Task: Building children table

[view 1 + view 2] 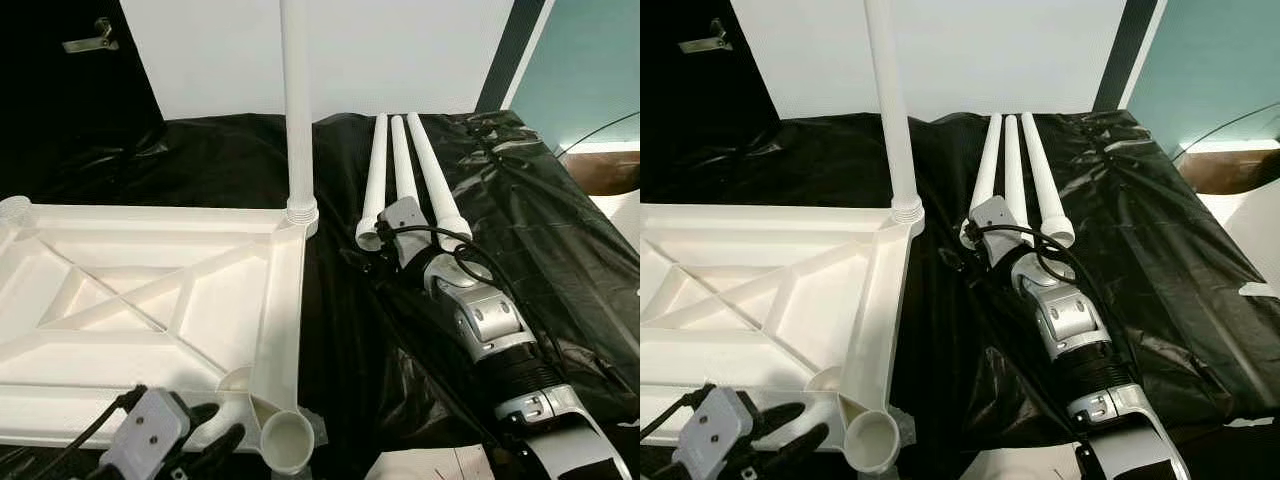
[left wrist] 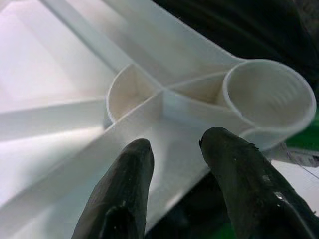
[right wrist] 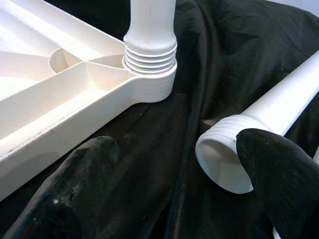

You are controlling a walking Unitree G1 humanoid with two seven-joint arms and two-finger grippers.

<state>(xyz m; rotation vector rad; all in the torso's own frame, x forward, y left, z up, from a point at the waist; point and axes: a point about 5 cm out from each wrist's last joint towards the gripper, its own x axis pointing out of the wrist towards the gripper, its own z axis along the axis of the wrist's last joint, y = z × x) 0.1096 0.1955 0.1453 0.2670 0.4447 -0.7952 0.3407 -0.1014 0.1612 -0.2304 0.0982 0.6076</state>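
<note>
Nearest, at 7 o'clock in the head views: left hand, grey wrist block behind it, two black fingers parted narrowly and holding nothing. They point at the near corner of the white plastic ribbed tabletop, which lies underside-up on the black plastic sheet covering the surface. In the left wrist view the fingertips sit just short of the tabletop's rim, beside the empty round threaded corner socket. That socket sits at 6 o'clock, at the near edge of the head views; a piece of white paper lies just past it at 5 o'clock.

Right arm: silver, reaching from 5 o'clock toward centre, forearm low over the sheet. Right hand opened wide, empty. One finger is at the open threaded end of the nearest of three loose white plastic table legs; contact cannot be told. The other finger stands over bare sheet.

The three legs lie side by side at 1 o'clock, threaded ends toward the robot, drawing slightly together toward their far ends.

Between legs and tabletop: a strip of open black sheet.

At 12 o'clock, one white plastic leg stands upright, screwed into the tabletop's far right corner. Open sheet at 3 o'clock runs to the surface edge.
</note>
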